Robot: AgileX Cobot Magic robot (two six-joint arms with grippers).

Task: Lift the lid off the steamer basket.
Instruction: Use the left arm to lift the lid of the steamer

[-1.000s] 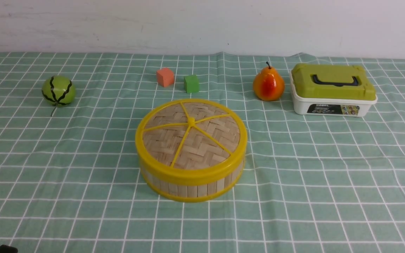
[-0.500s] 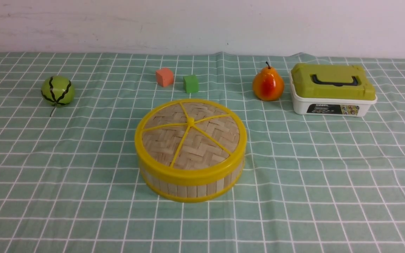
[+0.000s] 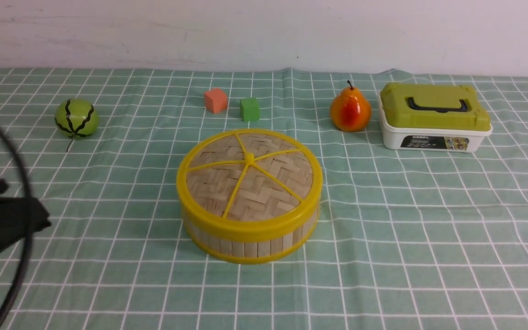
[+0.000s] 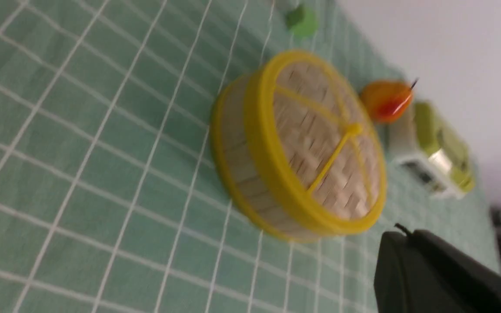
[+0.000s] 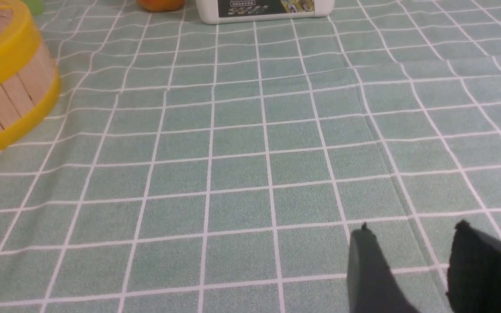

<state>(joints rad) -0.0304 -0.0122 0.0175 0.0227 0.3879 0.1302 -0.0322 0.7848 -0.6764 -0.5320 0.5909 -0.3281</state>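
The lid (image 3: 249, 174), a woven tan disc with a yellow rim, spokes and centre knob, sits closed on the steamer basket (image 3: 245, 245) in the middle of the checked cloth. My left arm (image 3: 2, 215) shows as a black shape at the left edge, well apart from the basket. In the left wrist view the left gripper (image 4: 400, 237) is shut with nothing in it, short of the lid (image 4: 320, 139) and the basket wall (image 4: 242, 161). My right gripper (image 5: 413, 230) stands open and empty over bare cloth, far from the basket (image 5: 2, 100).
A green striped ball (image 3: 76, 118) lies at the back left. An orange cube (image 3: 215, 100) and a green cube (image 3: 249, 109) sit behind the basket. A pear (image 3: 350, 110) and a white box with a green lid (image 3: 433, 118) stand back right.
My left arm and its cable have come into the front view at the left edge. The basket, the lid and the other things have not moved.
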